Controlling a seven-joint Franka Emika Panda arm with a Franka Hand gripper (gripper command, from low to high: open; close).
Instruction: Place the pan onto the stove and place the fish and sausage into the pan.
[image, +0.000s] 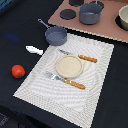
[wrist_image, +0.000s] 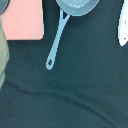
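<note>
The blue-grey pan (image: 56, 35) sits on the dark table at the far corner of the striped placemat, its thin handle pointing toward the exterior view's upper left. In the wrist view the pan (wrist_image: 77, 5) is cut off at the frame edge and its handle (wrist_image: 56, 39) shows in full. The pinkish stove (image: 107, 27) with black burner discs (image: 67, 13) lies at the back right; its corner shows in the wrist view (wrist_image: 24, 20). The white fish (image: 34, 49) and the red sausage (image: 18, 71) lie on the table left of the placemat. The fish shows partly in the wrist view (wrist_image: 122, 30). A gripper finger shows at the wrist view's left edge.
A larger grey pot (image: 90, 13) stands on the stove. A pale bowl (image: 123, 17) sits at the stove's right end. The placemat (image: 95, 70) holds a round plate (image: 68, 66), a knife (image: 82, 58) and a fork (image: 67, 81). A blurred olive shape (wrist_image: 2, 55) fills one wrist-view edge.
</note>
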